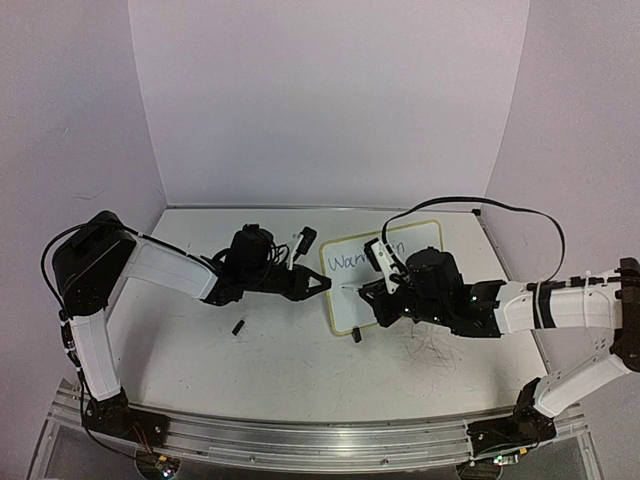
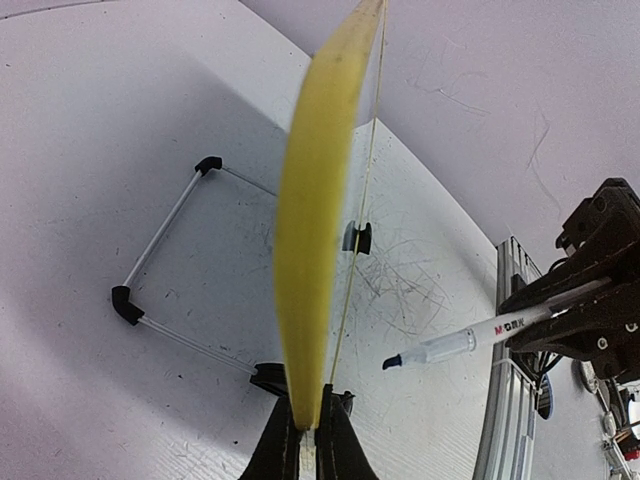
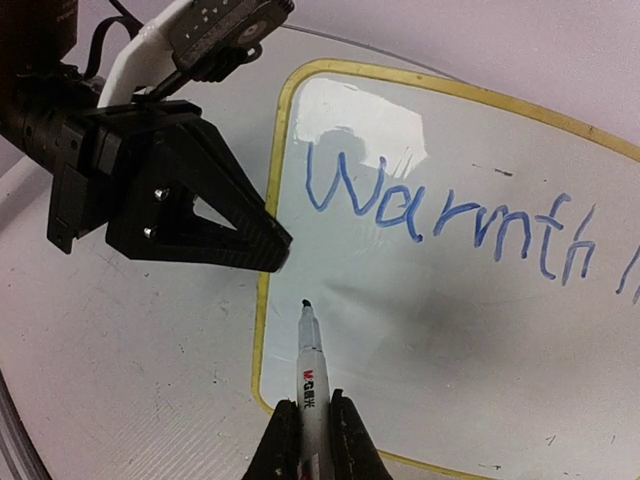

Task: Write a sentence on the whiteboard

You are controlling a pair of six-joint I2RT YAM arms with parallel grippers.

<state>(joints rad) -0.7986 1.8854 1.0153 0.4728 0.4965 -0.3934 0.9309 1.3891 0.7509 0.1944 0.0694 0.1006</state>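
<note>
The whiteboard [image 1: 338,310] stands tilted on the table with a thin yellow frame. My left gripper [image 1: 318,285] is shut on its left edge; in the left wrist view my fingers [image 2: 308,430] pinch the yellow frame [image 2: 315,220], seen edge-on. My right gripper [image 3: 308,440] is shut on a white marker [image 3: 310,365]. The marker's dark tip is at or just above the board's lower left area. The sentence [image 3: 450,215] shows as one blue line, "Warmth" and the start of another word. The board below it is blank. The marker also shows in the left wrist view [image 2: 470,340].
A small black cap [image 1: 239,327] lies on the table left of the board. A black clip [image 1: 357,336] sits at the board's near edge. Grey scribbles [image 1: 432,352] mark the tabletop. A thin wire stand [image 2: 165,250] lies beyond the board. A metal rail [image 1: 300,440] runs along the near edge.
</note>
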